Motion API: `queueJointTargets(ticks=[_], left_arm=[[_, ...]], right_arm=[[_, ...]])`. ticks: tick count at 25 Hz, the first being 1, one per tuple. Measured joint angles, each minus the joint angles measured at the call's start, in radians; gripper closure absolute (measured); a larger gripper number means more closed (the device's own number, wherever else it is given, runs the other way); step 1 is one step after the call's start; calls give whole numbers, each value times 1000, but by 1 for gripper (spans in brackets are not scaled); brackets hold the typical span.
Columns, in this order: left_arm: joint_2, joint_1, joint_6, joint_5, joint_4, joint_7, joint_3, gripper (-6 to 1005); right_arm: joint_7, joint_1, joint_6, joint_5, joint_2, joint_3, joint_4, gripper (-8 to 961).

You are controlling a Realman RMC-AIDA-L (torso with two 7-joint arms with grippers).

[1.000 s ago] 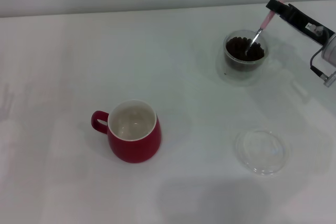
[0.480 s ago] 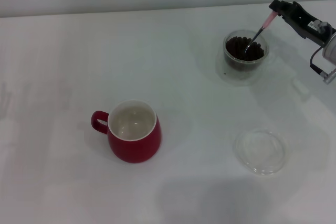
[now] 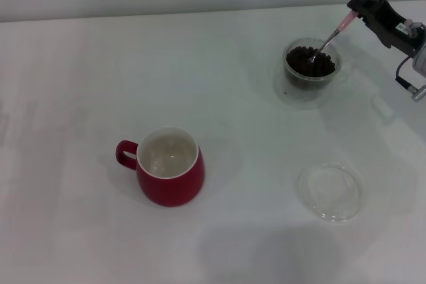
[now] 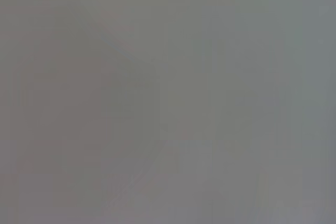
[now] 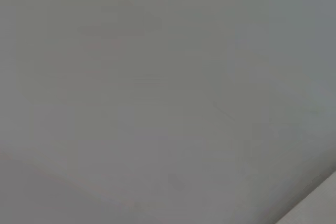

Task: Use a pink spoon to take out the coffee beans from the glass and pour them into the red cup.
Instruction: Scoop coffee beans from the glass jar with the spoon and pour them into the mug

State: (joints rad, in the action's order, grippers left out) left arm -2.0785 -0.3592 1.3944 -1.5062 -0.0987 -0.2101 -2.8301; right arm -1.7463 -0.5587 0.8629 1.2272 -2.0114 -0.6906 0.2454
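While the right claw [image 3: 355,10] grips the pale pink handle of the pink spoon [image 3: 331,34] near the far right corner of the white surface [image 3: 80,84], the metal bowl dips among dark oval coffee beans [image 3: 307,60] in the clear round glass [image 3: 311,64]. Toward the near edge stands the bulbous red cup [image 3: 170,165], white inside; a clear shallow dish [image 3: 330,191] lies to its right.

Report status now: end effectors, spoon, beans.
Right end effector shut on pink spoon, bowl in coffee beans inside glass. Left out of view. Red cup empty, path clear.
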Motion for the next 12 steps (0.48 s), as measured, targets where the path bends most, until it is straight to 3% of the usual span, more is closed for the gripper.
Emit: queueJointTargets(ticks=[12], left_arm=[[0, -6, -3, -20, 13, 0, 0, 211]], right_arm=[[-70, 18, -7, -48, 0, 2, 23, 803]])
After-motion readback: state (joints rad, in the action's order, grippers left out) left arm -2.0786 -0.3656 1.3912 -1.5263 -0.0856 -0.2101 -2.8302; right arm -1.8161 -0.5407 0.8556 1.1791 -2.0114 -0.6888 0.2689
